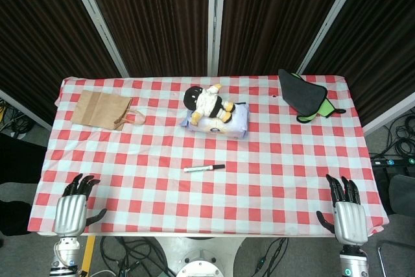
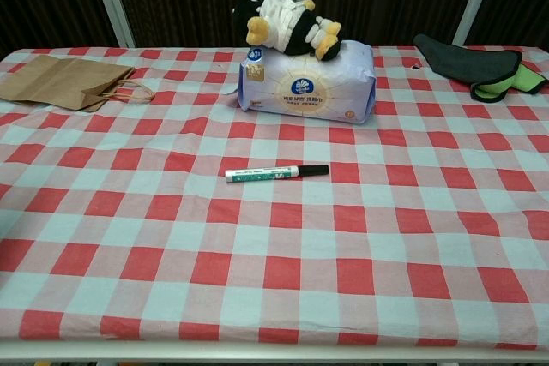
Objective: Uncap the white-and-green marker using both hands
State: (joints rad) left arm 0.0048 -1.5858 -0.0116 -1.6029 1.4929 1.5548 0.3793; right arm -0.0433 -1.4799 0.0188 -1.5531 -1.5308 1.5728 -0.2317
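Observation:
The white-and-green marker (image 1: pixel 203 168) (image 2: pixel 276 173) lies flat near the middle of the red-checked table, its black cap pointing to the right. My left hand (image 1: pixel 73 207) hovers at the table's near left corner, fingers spread and holding nothing. At the near right corner my right hand (image 1: pixel 345 211) is likewise spread and empty. Both hands are far from the marker. The chest view shows neither hand.
A pack of tissues (image 1: pixel 217 120) (image 2: pixel 307 81) with a plush penguin (image 1: pixel 207 102) (image 2: pixel 286 25) on top sits behind the marker. A brown paper bag (image 1: pixel 102 109) (image 2: pixel 62 81) lies at far left, a grey-and-green cloth (image 1: pixel 305 95) (image 2: pixel 476 64) at far right.

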